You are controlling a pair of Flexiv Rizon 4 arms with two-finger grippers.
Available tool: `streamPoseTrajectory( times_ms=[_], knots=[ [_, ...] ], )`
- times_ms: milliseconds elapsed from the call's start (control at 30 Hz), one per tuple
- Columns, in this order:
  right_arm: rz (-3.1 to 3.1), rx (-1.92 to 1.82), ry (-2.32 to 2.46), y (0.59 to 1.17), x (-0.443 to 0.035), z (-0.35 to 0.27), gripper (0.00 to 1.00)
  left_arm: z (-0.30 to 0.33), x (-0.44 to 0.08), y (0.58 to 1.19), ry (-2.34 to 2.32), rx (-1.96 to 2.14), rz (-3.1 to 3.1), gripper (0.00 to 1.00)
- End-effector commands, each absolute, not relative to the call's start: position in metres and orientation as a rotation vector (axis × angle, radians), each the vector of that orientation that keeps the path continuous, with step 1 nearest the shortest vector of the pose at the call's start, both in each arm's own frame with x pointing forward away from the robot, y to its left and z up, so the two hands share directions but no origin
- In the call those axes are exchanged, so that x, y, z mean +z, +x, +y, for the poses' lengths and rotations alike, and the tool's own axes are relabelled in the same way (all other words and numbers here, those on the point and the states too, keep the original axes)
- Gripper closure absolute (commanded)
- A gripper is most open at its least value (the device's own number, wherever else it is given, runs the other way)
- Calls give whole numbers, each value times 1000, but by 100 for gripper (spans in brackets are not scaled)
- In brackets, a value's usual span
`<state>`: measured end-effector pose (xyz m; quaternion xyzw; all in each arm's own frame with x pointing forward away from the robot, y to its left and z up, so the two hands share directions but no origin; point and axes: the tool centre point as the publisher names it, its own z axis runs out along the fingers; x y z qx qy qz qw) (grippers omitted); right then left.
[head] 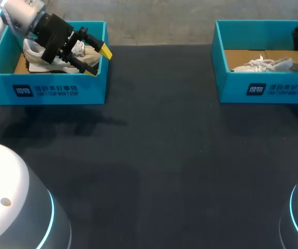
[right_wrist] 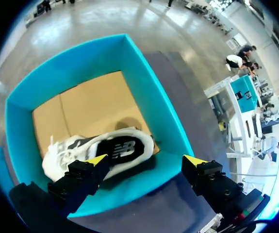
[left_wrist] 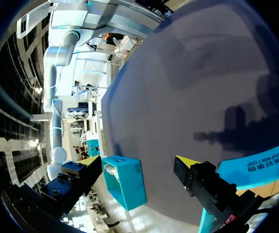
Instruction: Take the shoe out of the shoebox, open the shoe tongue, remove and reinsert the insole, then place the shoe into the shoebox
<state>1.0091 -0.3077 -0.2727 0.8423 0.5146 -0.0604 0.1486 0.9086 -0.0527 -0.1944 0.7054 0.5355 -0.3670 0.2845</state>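
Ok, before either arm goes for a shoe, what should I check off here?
1. Left gripper open and empty: ok.
2. Right gripper open and empty: ok.
3. Left shoe inside left shoebox: ok.
4. Right shoe inside right shoebox, under the right gripper: ok.
5. Left gripper free of the left shoebox rim: ok.

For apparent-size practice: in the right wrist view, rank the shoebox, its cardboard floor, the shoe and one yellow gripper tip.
1. shoebox
2. cardboard floor
3. shoe
4. yellow gripper tip, though nearest the camera
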Motion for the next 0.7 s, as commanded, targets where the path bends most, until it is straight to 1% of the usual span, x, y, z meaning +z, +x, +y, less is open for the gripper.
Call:
streamPoseTrajectory(
  times_ms=[33, 333, 700],
  knots=[
    [1531, -51, 2388, 988, -254, -301, 0, -53, -194, 908, 1889, -978, 1434, 0],
    [1681, 152, 2378, 966, -224, -268, 0, -53, -194, 908, 1889, -978, 1434, 0],
    [1760, 175, 2325, 934, -208, -237, 0, -53, -194, 908, 1889, -978, 1434, 0]
  ],
)
